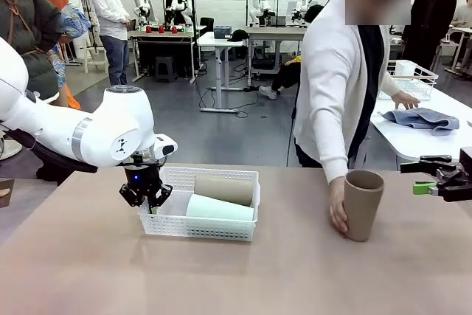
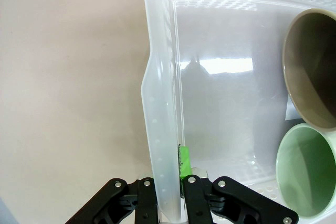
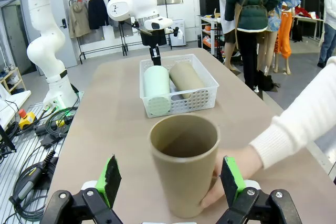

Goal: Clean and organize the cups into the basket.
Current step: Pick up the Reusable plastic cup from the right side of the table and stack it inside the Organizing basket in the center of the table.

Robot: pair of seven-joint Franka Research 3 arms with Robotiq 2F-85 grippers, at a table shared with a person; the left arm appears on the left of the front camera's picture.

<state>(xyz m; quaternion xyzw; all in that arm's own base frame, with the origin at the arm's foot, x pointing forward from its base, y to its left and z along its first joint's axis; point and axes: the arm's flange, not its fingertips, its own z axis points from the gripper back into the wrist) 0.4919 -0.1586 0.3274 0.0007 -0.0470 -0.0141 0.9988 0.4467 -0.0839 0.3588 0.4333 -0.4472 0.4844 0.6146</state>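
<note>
Pinching the basket [image 1: 199,228] wall, the left hand [image 1: 150,204] anchors it; closing the spread right hand [image 1: 426,175] now could nip the person's fingers [image 1: 337,212] on the brown cup [image 1: 363,204].

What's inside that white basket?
Two cups lie on their sides in the basket: a mint green cup and a tan cup. The floor beneath them is hidden.

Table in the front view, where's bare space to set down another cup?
Bare tabletop runs along the whole near edge, and between the white basket and the upright tan cup. Crowded: around that cup, with the person's hand and the right gripper; the left gripper clamps the basket's left wall.
</note>
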